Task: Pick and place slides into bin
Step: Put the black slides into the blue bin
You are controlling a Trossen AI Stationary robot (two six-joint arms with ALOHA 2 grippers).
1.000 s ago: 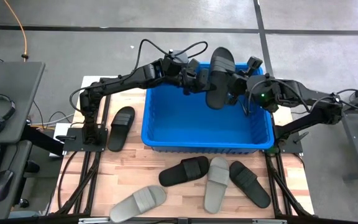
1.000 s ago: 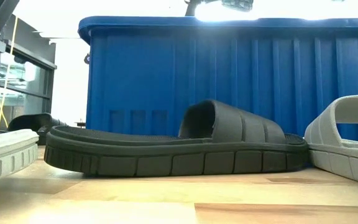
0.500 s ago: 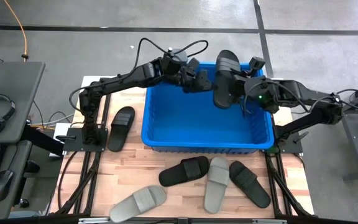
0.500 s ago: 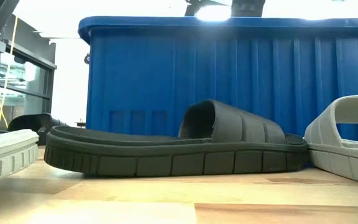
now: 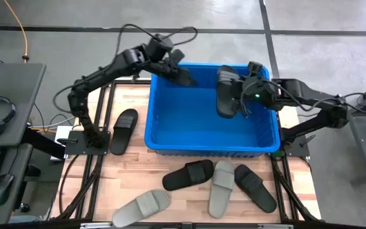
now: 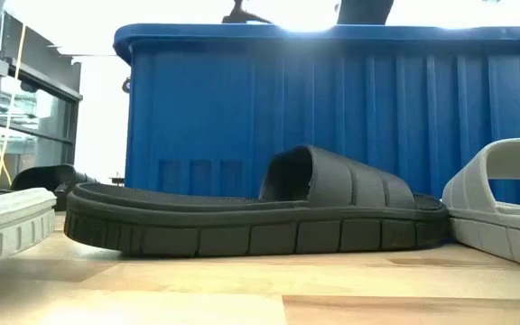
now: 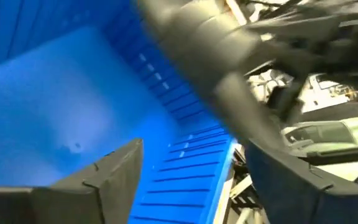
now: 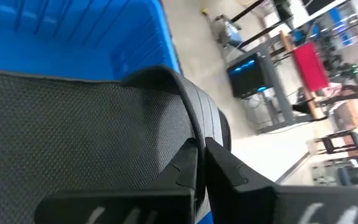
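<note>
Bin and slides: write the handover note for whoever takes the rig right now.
Right gripper: shut on a black slide, held over the far right part of the blue bin.
Left gripper: open, empty, at the bin's far left rim.
Done: no slide lies loose in the bin yet.
Left: the held one to drop, plus five on the table: a black slide left of the bin; in front of it two black and two grey.
</note>
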